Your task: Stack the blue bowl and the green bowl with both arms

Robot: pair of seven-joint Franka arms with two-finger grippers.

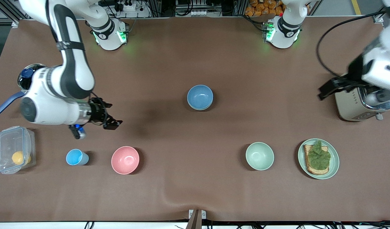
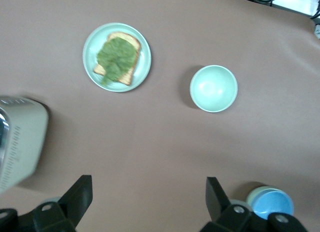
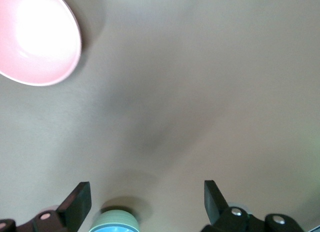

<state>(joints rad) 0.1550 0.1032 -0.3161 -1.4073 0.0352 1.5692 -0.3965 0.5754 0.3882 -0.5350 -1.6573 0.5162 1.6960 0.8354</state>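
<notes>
Bright even light, soft shadows; wrist views perhaps slightly blurred.

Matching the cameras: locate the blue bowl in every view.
Front view: blue bowl mid-table, farther than the mint bowl.
Left wrist view: visible, apart from the mint bowl.
Right wrist view: partly visible, apart from the pink bowl.
Shared with front view: mint bowl, pink bowl.

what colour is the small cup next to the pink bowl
Light blue. The cup shows best in the front view, beside the pink bowl.
</notes>
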